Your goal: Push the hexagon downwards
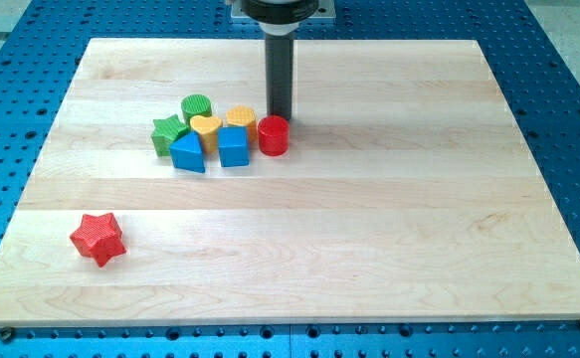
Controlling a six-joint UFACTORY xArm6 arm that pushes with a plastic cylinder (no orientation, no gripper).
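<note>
The yellow hexagon [242,118] sits in a tight cluster of blocks left of the board's middle, near the view's top. My tip [281,114] is just to its right, just behind the red cylinder [274,135]. Touching the hexagon are a yellow heart [206,127] on its left and a blue cube [233,146] below it. The rod rises straight up to the arm at the view's top.
The cluster also holds a green cylinder [197,105], a green star [169,131] and a blue triangle [187,153]. A red star [97,238] lies alone at the lower left. The wooden board [369,229] rests on a blue perforated table.
</note>
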